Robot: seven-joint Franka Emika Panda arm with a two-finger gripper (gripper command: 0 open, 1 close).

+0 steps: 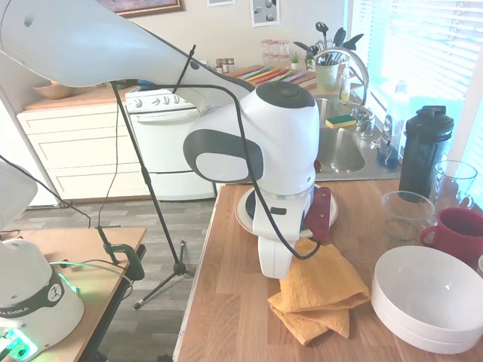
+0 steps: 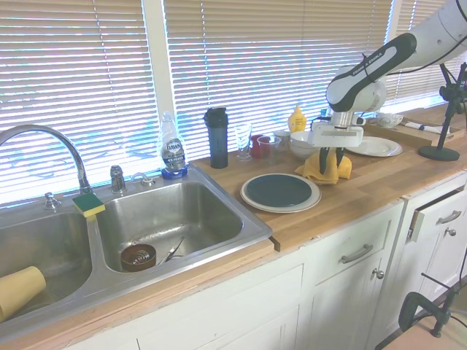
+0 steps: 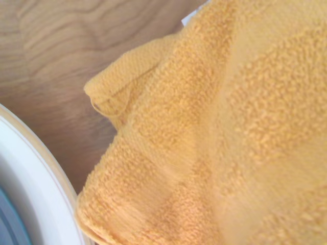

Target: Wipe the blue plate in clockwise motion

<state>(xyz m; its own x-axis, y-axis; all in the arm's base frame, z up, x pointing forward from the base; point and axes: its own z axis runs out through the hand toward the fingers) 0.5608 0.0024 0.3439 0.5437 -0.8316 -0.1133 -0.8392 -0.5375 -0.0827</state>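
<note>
The big white arm hides a lot in the first outside view. It covers most of the cream plate [image 1: 245, 215] and most of the blue plate, so the blue one can hardly be seen there. In the second outside view the blue plate [image 2: 279, 190] lies flat on top of the cream plate [image 2: 248, 198], on the wooden counter [image 2: 365, 186] between the sink [image 2: 168, 219] and the arm.

The claw [image 2: 329, 160] is clenched on a yellow towel [image 2: 321, 167]. The towel lies on the counter, bunched up, beside the plates and not touching them. The bottom of the towel touches the counter. In the wrist view the towel [image 3: 214, 132] fills most of the picture and looks fuzzy, with a bit of the cream plate's rim [image 3: 36, 189] at one corner.

The room is a kitchen with white cupboards, a white stove [image 1: 162, 121] and bright window blinds. Near the towel stand stacked white bowls [image 1: 430, 298], a red mug [image 1: 459, 232], a clear glass bowl [image 1: 407, 213] and a black shaker bottle [image 1: 424, 149]. A yellow and green sponge [image 2: 87, 204] sits on the sink edge. A soap bottle [image 2: 172, 152] behind the sink has a blue label, and the word on it looks like "Dawn", but it is small.
</note>
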